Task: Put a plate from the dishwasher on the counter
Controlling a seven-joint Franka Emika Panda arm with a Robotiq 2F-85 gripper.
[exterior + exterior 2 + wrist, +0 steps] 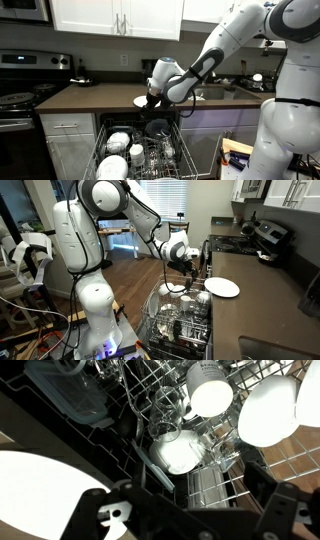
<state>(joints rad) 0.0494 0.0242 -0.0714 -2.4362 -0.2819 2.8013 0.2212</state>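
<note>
Your gripper (190, 502) has its jaws spread wide in the wrist view, with nothing between the 2 dark fingers (112, 512) but the rack below, so you are holding nothing. The plate (35, 485) fills the lower left of that view, just outside the nearer finger; the view is too close and too dark there to tell whether that finger touches the rim or only passes over it. In an exterior view the plate (222, 287) lies flat on the counter (270, 310) close to its front edge, with the gripper (192, 278) right beside it over the open dishwasher (180, 320). From the opposite side, the plate (141, 101) shows as a thin white sliver at the lip of the counter (100, 95), and the gripper (152, 98) sits against it. Judged from this, the task is nearly done: 1 plate is out of the rack (140, 155) and resting on the counter. What remains is backing away without dragging it, and it sits near enough to the edge that a nudge could tip it off. White bowls (270, 410) and a glass (175, 455) remain in the rack. Your arm reaches low and forward, with the elbow raised and the wrist bent down, so the gripper hangs between counter edge and rack.
</note>
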